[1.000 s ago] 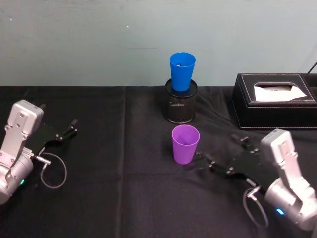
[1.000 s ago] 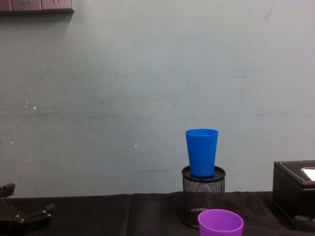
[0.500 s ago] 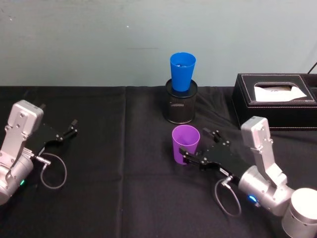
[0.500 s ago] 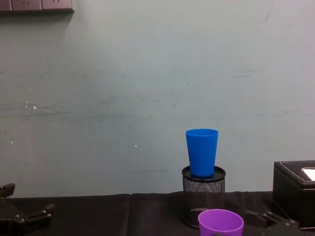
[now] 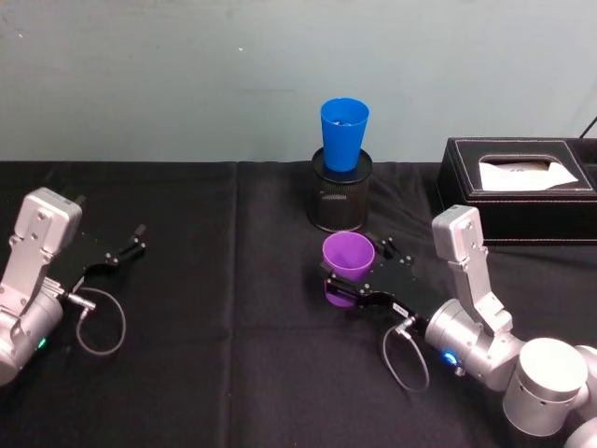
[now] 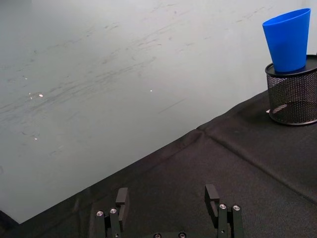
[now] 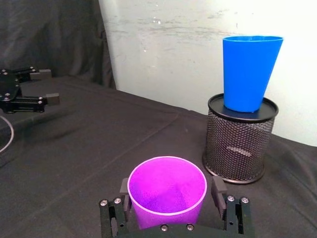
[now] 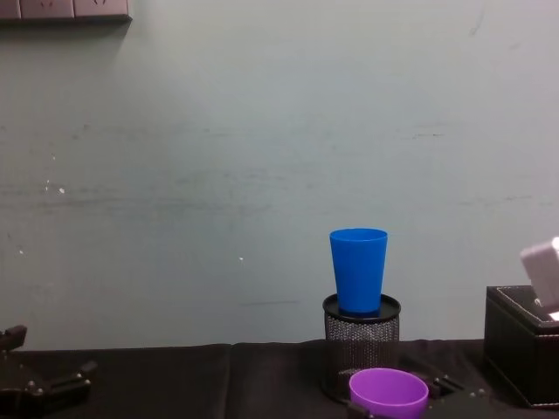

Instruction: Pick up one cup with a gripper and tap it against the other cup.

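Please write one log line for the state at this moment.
right tool: open around purple cup | left tool: open, parked | blue cup: upright atop mesh holder | tap: not yet

I can read nothing here. The smooth purple plastic tumbler [image 7: 167, 191], the bright blue plastic tumbler [image 7: 250, 69] and the black stitched box [image 5: 518, 201] at the bench's far right edge carry no lettering I can make out.
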{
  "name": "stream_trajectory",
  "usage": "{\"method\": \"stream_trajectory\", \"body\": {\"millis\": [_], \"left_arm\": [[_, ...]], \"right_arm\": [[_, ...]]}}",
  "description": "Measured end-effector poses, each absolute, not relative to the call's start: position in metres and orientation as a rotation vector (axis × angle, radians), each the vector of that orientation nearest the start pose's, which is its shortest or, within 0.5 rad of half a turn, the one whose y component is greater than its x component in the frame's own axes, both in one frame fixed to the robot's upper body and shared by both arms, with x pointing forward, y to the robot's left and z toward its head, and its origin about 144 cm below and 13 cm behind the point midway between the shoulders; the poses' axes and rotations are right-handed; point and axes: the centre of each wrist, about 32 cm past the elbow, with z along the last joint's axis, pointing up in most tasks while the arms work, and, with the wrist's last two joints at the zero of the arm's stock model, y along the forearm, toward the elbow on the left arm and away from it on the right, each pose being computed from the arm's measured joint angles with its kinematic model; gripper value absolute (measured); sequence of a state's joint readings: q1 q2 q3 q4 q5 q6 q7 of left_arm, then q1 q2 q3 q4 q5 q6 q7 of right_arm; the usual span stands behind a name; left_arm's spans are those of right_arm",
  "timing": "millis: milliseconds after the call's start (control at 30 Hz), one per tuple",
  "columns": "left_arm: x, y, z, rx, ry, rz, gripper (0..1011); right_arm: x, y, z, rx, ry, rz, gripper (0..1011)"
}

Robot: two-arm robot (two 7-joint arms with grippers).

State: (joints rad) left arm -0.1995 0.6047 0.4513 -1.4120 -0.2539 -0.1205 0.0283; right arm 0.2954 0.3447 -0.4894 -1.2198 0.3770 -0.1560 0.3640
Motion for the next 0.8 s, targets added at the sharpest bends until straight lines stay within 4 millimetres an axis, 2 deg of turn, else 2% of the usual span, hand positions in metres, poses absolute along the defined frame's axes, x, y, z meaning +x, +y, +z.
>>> {"method": "stream_trajectory", "body": {"millis": [367,467,567,800], "left_arm": [[0.4886,0.3097,1.1398,0.305,-0.285,1.248,1000],[0.4886,0.3097,1.1398,0.304,-0.285,1.248,1000],[0.4886,0.3097,1.1398,0.304,-0.285,1.248,1000],[0.4886,0.3097,1.1398,0.304,-0.285,1.248,1000]], "right_arm": [[0.5189,-0.2241,1.1015,-0.069,0.005,-0.87,998],[0.5187,-0.224,1.1011,-0.064,0.007,-0.873,947],[0.5186,-0.2243,1.1013,-0.065,0.007,-0.872,852],[0.5164,-0.2243,1.1078,-0.064,-0.006,-0.868,773]]}}
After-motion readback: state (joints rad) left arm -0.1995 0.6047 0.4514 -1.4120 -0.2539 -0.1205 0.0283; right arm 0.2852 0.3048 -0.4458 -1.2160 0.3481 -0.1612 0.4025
